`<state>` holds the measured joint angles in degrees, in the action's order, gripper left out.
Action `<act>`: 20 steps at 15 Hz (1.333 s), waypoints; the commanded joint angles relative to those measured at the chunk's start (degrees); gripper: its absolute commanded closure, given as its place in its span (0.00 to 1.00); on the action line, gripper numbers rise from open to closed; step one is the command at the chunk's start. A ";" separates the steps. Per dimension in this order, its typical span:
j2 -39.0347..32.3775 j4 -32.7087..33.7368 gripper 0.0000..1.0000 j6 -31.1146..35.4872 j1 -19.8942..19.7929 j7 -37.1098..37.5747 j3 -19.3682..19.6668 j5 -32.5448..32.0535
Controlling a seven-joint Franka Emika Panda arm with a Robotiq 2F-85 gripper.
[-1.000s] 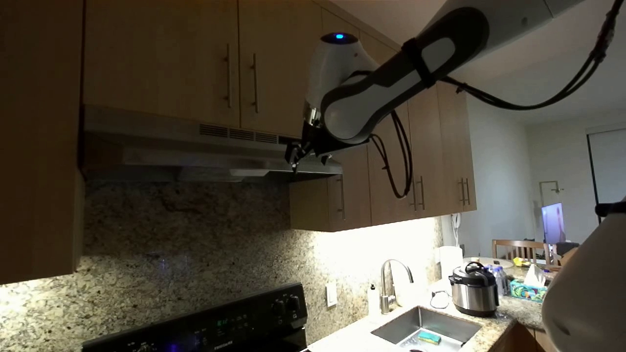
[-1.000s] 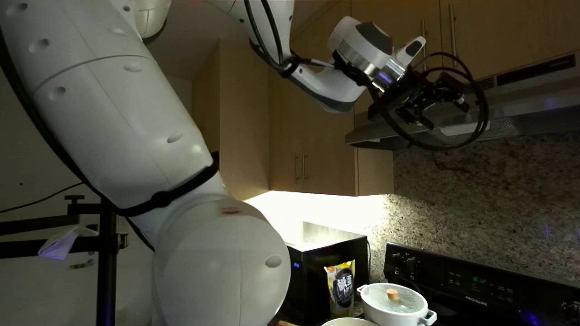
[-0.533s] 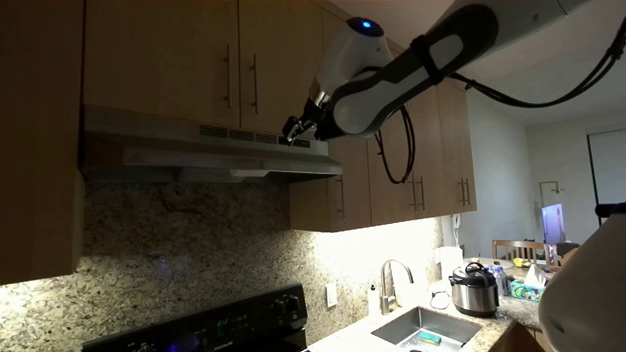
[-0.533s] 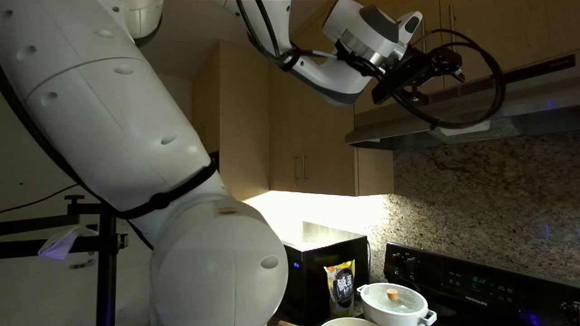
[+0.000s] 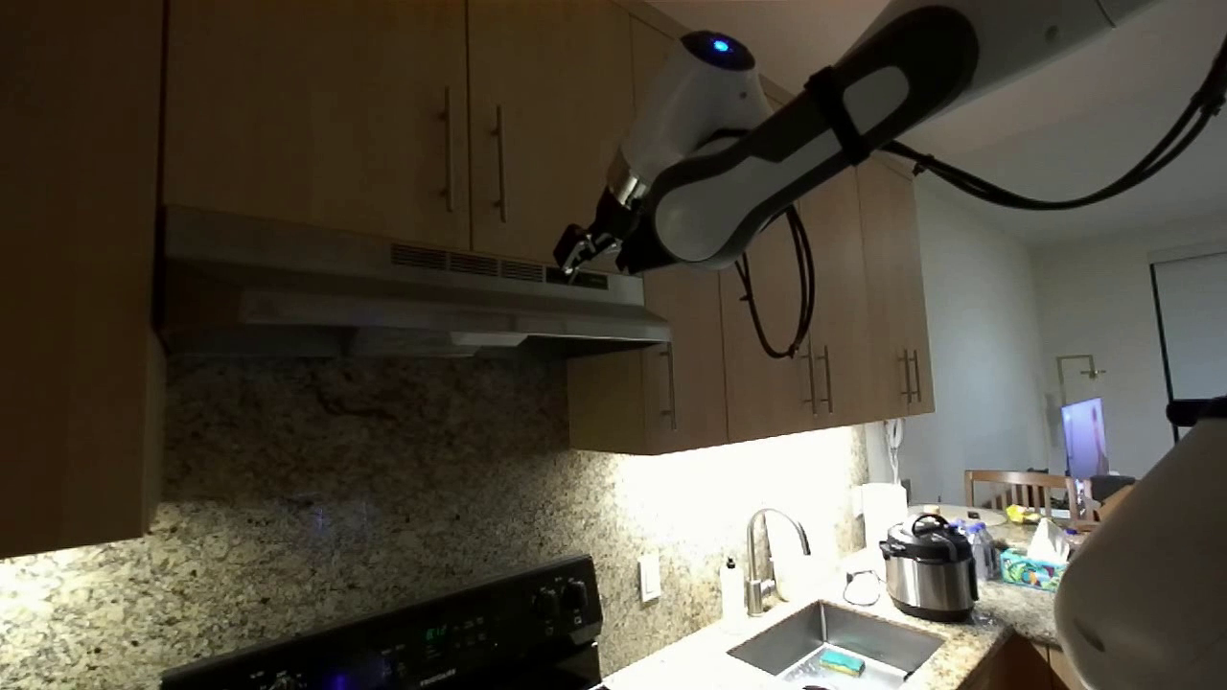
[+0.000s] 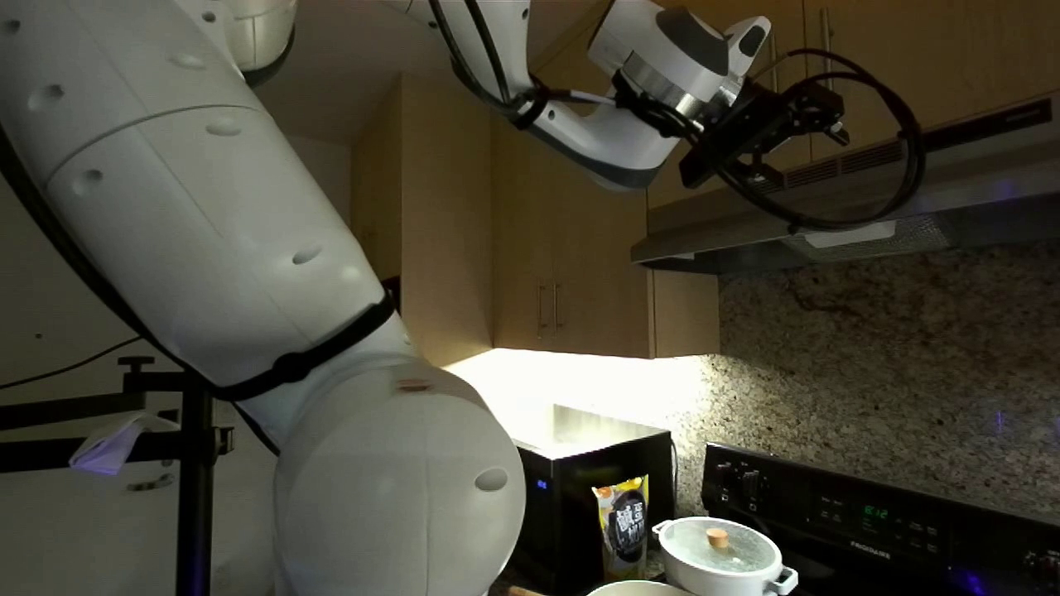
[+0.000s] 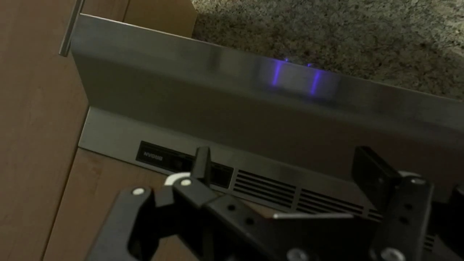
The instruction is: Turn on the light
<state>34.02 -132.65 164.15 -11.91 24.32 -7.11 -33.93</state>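
Observation:
The steel range hood (image 5: pixel 403 287) hangs under the cabinets and shows in both exterior views (image 6: pixel 977 178). A dark control panel (image 7: pixel 154 155) on its upper front strip shows upside-down lettering in the wrist view; one finger (image 7: pixel 202 163) hides part of it. Its switches are too dark to make out. The pale lamp cover (image 5: pixel 489 339) under the hood does not glow; it also shows in an exterior view (image 6: pixel 851 235). My gripper (image 7: pixel 286 163) is open and empty, its jaws wide apart. In an exterior view the gripper (image 5: pixel 572 261) overlaps the control panel's left end; contact cannot be told.
Wooden cabinets with bar handles (image 5: pixel 501 163) stand above the hood. Vent slots (image 7: pixel 264 188) lie beside the panel. Below are the stove (image 5: pixel 412 632), a white lidded pot (image 6: pixel 719 555) and a microwave (image 6: pixel 596 497). A cable loop (image 6: pixel 915 157) hangs around the gripper.
My gripper has risen from the hood's lower front edge to the height of its control panel, and the wrist has tilted. Over the last half second it has barely moved.

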 commanded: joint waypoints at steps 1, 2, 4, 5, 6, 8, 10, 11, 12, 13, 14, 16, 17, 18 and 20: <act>-0.34 0.33 0.00 1.02 -0.99 0.76 -0.75 -0.87; -0.81 0.78 0.00 2.42 -1.80 1.49 -1.34 -1.56; -1.95 1.91 0.00 5.72 -2.49 1.62 -1.79 -2.33; -2.51 2.70 0.00 7.69 -3.22 1.46 -2.11 -2.80; -2.85 3.42 0.00 9.31 -4.05 1.28 -2.45 -3.10; -3.53 5.09 0.00 11.90 -5.68 0.79 -2.97 -3.43; -4.93 6.69 0.00 13.52 -4.62 -1.25 -1.79 -2.55; -5.90 7.36 0.00 14.24 -2.99 -2.42 -0.63 -1.76; -7.28 7.94 0.00 15.61 -0.21 -3.93 1.16 -0.81; -8.80 8.54 0.00 17.07 3.05 -5.43 3.31 0.18; -9.78 8.89 0.00 18.33 5.75 -6.28 5.13 0.73; -11.49 8.99 0.00 20.03 8.80 -14.23 6.32 9.75; -12.40 9.63 0.00 19.67 13.70 -12.35 10.64 7.42; -12.73 9.81 0.00 19.31 15.61 -13.67 12.25 9.04; -12.83 9.93 0.00 18.37 19.08 -12.94 15.99 9.67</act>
<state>22.26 -123.74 182.28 1.94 13.98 3.65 -26.66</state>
